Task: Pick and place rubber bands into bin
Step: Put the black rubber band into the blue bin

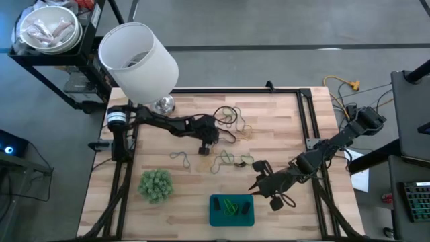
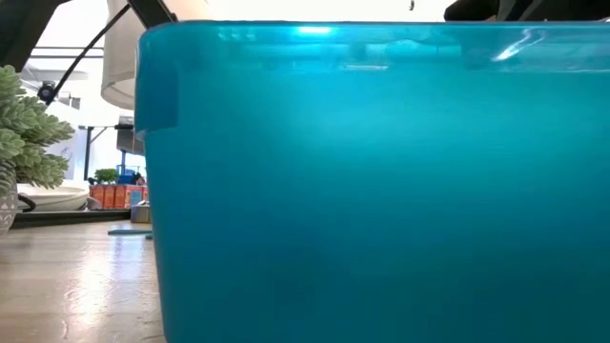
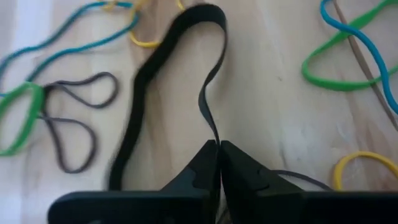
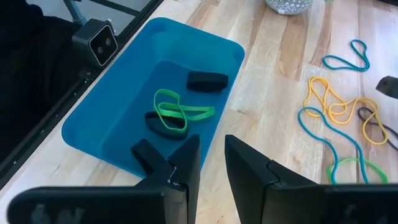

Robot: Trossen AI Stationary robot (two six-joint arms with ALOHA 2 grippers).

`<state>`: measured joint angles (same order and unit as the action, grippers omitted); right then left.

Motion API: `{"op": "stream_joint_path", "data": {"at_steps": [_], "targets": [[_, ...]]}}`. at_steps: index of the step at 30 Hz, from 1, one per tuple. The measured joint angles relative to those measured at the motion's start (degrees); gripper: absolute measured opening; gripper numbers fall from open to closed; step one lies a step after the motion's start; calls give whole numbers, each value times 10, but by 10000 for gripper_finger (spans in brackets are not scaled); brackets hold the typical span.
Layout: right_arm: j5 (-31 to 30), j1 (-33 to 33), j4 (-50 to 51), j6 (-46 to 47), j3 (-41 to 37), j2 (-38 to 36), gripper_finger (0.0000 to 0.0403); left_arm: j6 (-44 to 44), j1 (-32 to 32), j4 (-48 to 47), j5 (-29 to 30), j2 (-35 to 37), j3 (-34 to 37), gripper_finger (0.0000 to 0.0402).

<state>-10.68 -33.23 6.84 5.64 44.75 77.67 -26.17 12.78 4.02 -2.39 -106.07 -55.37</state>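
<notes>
Loose rubber bands [image 1: 228,118] in yellow, teal, green and dark colours lie spread over the middle of the wooden table. My left gripper [image 1: 204,148] is among them, shut on a wide black rubber band [image 3: 155,68]. The teal bin [image 1: 230,210] sits at the near edge and holds green rubber bands [image 4: 177,112] and black rubber bands [image 4: 208,80]. My right gripper [image 1: 256,176] hovers open just to the right of and beyond the bin, with nothing between its fingers [image 4: 249,168]. My left gripper pinches one strand of the black band's loop [image 3: 210,122] between its two fingertips, coming slantwise from above. The strand stands on edge at the fingers. The rest of the long loop [image 3: 134,124] lies slack on the table beyond them.
A potted green plant [image 1: 156,185] rests on the table left of the bin. A big white cylinder [image 1: 138,59] and a metal ball [image 1: 163,104] are at the far left corner. The bin's wall [image 2: 381,191] fills the low view. Black frame rails run along the table's sides.
</notes>
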Motion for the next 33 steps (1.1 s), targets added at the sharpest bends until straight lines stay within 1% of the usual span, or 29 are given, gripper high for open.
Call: {"op": "stream_joint_path", "data": {"at_steps": [3,7,14,17,21,26,33], "targets": [[0,0,3,0,0,0,68,2,-1,1,14,11,0,1],[-8,0,9,4,-1,0,68,13,-7,2,14,33,3,0],[-90,0,85,57,-3,0,68,18,-37,1,14,83,6,0],[-115,0,116,85,-4,0,68,18,-56,1,14,102,7,0],[-120,0,134,107,-7,0,68,17,-79,1,14,127,9,0],[-121,0,138,109,-13,0,68,17,-108,0,14,158,12,0],[-154,0,139,109,-30,0,68,7,-148,4,14,188,14,0]]}}
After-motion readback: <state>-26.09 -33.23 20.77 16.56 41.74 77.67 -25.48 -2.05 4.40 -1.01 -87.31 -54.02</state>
